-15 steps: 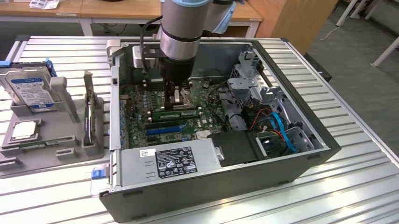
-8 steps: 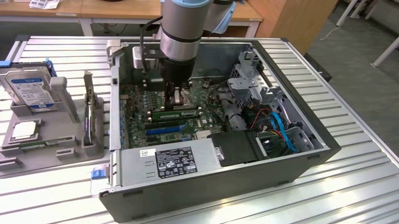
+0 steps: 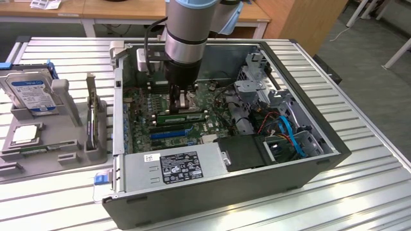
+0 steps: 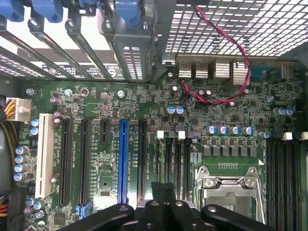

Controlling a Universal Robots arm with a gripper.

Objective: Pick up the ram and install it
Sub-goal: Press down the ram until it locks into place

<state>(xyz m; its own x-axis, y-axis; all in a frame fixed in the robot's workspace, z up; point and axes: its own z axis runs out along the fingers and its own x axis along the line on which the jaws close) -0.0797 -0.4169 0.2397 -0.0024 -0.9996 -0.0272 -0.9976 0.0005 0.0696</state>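
Gripper [image 4: 163, 188] fingers are seen closest in the wrist view, drawn together with no gap left between them. Whether anything thin is pinched there cannot be told. Just past the fingertips the memory slots [image 4: 172, 161] are laid out, and the CPU socket [image 4: 230, 185] is set just beside them. The blue slot [image 4: 123, 161] is found on the jaws' other side, parallel to the memory slots.

In the exterior view the gripper [image 3: 182, 105] is lowered deep into the case [image 3: 308, 163], over the board [image 3: 144, 113]. The ram [image 3: 183, 117] is seen as a green stick directly at the fingertips, on the side facing the power supply [image 3: 173, 166], roughly centred on the jaws. Its long axis is laid along the memory slots and crosswise to the arm, so that its ends are carried out past the jaws on either side. It is judged to be at or in the slot line; whether it is seated or gripped cannot be settled. A hard drive [image 3: 31, 94] is held in a tray [image 3: 38, 163] well apart from the jaws, outside the case.
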